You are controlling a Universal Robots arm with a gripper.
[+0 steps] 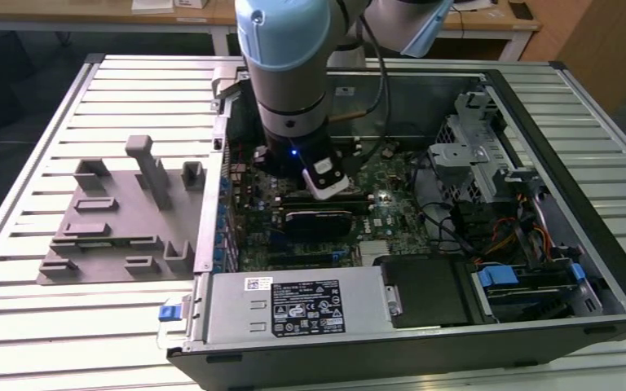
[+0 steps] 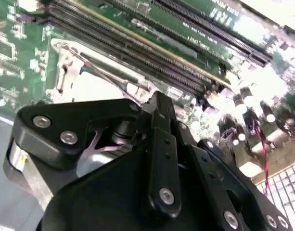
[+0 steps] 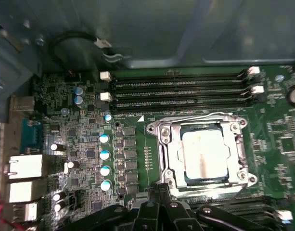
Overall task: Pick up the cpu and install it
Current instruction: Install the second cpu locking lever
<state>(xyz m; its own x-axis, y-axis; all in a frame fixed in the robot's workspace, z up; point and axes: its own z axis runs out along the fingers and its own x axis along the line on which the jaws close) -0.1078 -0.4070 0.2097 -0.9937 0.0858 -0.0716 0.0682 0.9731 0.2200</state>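
Now cpu (image 3: pixel 205 155) sits in mobo socket (image 3: pixel 162 159) inside PC case (image 1: pixel 606 269); tool (image 3: pixel 159 204) just beside, grip shut and empty.

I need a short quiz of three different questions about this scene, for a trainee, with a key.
1. True or false: the cpu lies in the socket on the motherboard.
2. Where is the grey fixture tray? A) on the table, outside the case B) inside the case
3. Fill in: the arm reaches down into the computer ____.

Key: 1 true; 2 A; 3 case.
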